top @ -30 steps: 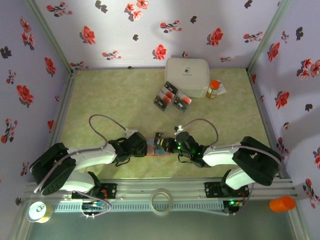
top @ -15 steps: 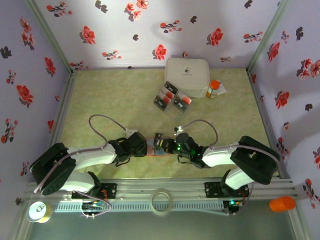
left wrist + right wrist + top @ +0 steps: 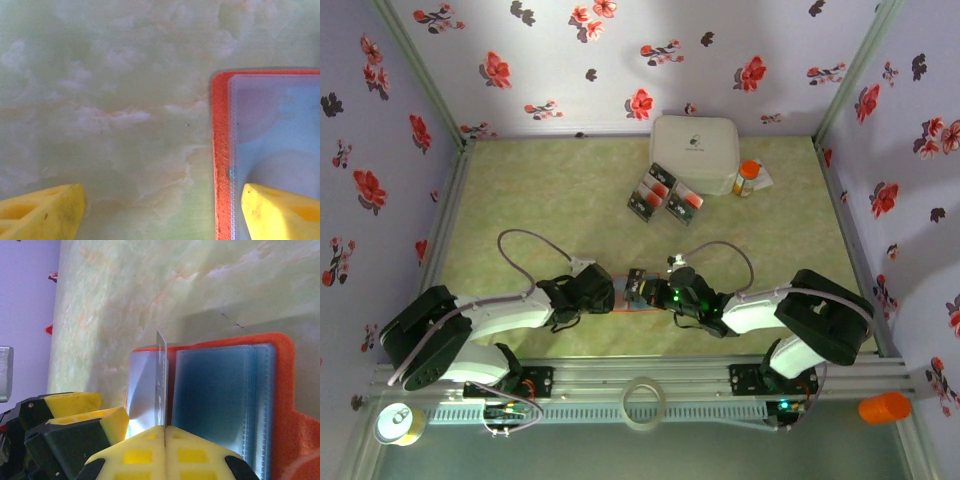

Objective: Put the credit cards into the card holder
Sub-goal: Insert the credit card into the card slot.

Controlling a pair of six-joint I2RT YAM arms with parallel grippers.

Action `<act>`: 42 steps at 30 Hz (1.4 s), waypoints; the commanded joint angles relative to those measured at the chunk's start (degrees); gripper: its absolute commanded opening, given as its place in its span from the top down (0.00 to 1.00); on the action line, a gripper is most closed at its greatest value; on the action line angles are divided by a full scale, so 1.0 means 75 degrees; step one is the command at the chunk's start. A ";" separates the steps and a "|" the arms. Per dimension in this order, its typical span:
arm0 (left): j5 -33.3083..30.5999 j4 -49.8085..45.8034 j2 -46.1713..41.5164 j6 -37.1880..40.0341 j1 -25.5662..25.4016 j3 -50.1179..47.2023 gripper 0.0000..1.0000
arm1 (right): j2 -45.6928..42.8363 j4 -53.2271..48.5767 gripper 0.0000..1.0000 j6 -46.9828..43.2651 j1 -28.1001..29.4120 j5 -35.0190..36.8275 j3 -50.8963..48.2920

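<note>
Right hand (image 3: 165,432): fingers pressed fully together, pinching one card (image 3: 161,375) by its lower edge. The card stands edge-on and upright above the open holder (image 3: 286,405), between a pale clear leaf on its left and a stack of blue-tinted pockets (image 3: 215,395) on its right. Whether its lower edge has entered a pocket cannot be told.

Left hand (image 3: 160,215): spread wide and gripping nothing. One finger (image 3: 42,212) hangs over the bare counter (image 3: 110,100); the other lies over the holder's clear pocket, just inside its orange rim.

Overhead, the holder lies open on the counter near the front edge, between the two hands. Three more cards (image 3: 646,204) lie together farther back, just in front of a white box (image 3: 695,150). An orange-capped bottle (image 3: 748,178) stands at the box's right.
</note>
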 commanded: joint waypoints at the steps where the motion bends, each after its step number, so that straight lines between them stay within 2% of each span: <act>1: 0.0299 0.0022 0.0261 -0.0173 -0.0060 -0.0203 0.17 | -0.0094 -0.0191 1.00 0.0101 0.0080 0.0055 -0.0127; 42: 0.0302 0.0081 0.0287 -0.0187 -0.0072 -0.0235 0.17 | 0.0241 -0.1552 1.00 0.0075 0.0075 -0.0552 0.0446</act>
